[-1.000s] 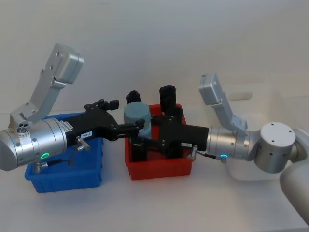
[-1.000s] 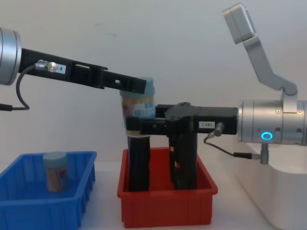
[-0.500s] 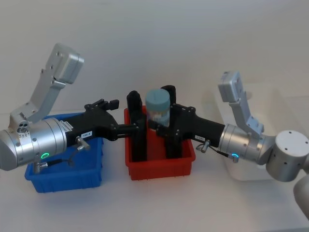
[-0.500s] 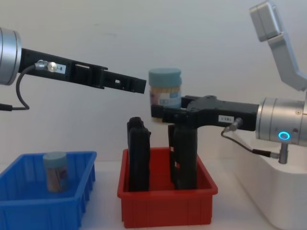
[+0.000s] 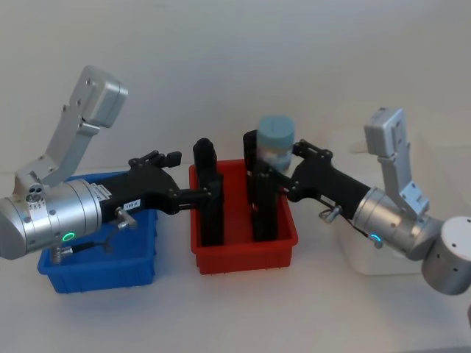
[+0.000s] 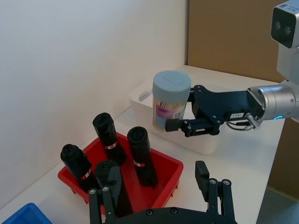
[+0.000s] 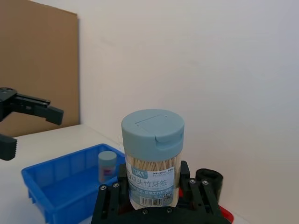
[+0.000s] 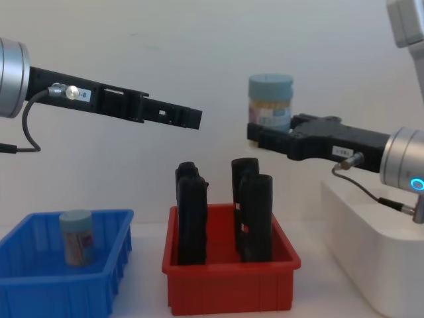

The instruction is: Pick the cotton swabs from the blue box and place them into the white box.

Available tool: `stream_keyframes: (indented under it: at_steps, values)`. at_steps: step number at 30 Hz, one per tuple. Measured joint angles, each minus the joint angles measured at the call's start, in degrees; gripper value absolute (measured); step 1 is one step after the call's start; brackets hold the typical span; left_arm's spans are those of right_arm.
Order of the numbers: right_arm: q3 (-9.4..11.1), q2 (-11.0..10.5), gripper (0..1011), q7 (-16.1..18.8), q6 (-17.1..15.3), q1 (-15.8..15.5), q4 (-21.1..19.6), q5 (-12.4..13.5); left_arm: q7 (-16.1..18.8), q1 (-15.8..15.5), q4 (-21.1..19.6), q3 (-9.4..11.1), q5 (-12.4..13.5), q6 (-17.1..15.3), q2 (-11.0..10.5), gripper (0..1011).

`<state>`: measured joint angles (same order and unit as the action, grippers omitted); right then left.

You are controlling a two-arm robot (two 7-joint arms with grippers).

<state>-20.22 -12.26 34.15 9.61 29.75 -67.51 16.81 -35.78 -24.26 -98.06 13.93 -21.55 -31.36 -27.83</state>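
Chest view: clamped upright in the closed jaws of the right gripper (image 8: pixel 265 132), one swab tub (image 8: pixel 270 99), lid up, label facing out. Raised well above the right end of the red bin (image 8: pixel 232 291) and clear of the black blocks (image 8: pixel 252 212) standing in it. Not yet over the white box (image 8: pixel 371 252), which sits by the right edge of the table (image 8: pixel 147 308). Hovering high over the red bin's left end, the left gripper (image 8: pixel 197 120), jaws spread and empty as seen from the left wrist. Standing upright inside the blue box (image 8: pixel 40 291), near the table's left edge, a second tub (image 8: pixel 76 237).
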Motion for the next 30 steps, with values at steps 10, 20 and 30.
stream_keyframes:
  at_steps: [10, 20, 30]
  values:
    - [0.87, -2.17, 623, -10.60, 0.91, -4.36, -6.13, -0.21, 0.00, 0.00, 0.00, 0.00, 0.00, 0.00, 0.00, 1004]
    - [1.90, -4.05, 622, -19.59, 1.05, -7.92, -10.38, -0.47, 0.00, 0.00, 0.00, 0.00, 0.00, 0.00, 0.00, 1004]
    - [3.47, -6.02, 623, -29.09, 0.39, -11.41, -13.71, -0.62, 0.00, 0.00, 0.00, 0.00, 0.00, 0.00, 0.00, 1004]
